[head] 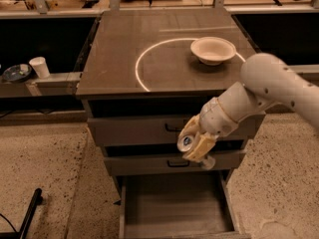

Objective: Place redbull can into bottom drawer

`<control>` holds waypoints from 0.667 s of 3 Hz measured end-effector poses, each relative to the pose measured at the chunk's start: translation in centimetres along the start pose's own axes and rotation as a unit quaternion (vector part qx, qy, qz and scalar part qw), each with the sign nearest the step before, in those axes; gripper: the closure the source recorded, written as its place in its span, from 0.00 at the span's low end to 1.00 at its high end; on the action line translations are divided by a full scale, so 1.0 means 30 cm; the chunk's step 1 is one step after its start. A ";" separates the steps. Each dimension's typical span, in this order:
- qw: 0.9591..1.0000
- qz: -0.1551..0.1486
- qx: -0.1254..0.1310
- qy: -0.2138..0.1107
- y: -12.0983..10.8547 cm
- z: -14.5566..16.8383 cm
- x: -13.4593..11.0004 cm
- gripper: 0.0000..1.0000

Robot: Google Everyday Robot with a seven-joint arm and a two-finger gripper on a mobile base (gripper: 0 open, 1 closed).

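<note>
Clasping the redbull can (186,142), gripper (193,145) above bottom drawer (174,205), can's body mostly hidden.

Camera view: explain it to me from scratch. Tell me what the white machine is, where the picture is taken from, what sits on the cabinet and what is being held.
The white machine is a robot arm. Its claw, two fingers at the end, is in front of the middle drawer, higher than the open bottom drawer. It is closed on a redbull can, tilted, shiny top toward the camera. The single picture looks down on the cabinet from the front. On the cabinet top stands one white bowl. A paper cup stands on a ledge to the left.
</note>
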State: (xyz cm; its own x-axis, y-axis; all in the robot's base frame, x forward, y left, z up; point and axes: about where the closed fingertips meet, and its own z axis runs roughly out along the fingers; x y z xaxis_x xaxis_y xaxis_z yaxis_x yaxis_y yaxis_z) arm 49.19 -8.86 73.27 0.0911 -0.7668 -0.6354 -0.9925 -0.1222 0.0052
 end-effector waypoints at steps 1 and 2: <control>0.971 0.029 -0.010 -0.237 0.091 0.225 -0.065 1.00; 0.919 0.051 0.018 -0.391 0.081 0.235 -0.176 1.00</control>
State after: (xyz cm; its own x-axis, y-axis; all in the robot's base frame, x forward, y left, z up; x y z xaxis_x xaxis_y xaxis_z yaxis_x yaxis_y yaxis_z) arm 45.71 -0.66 71.20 -0.0754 -0.0849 -0.9935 -0.9959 -0.0426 0.0792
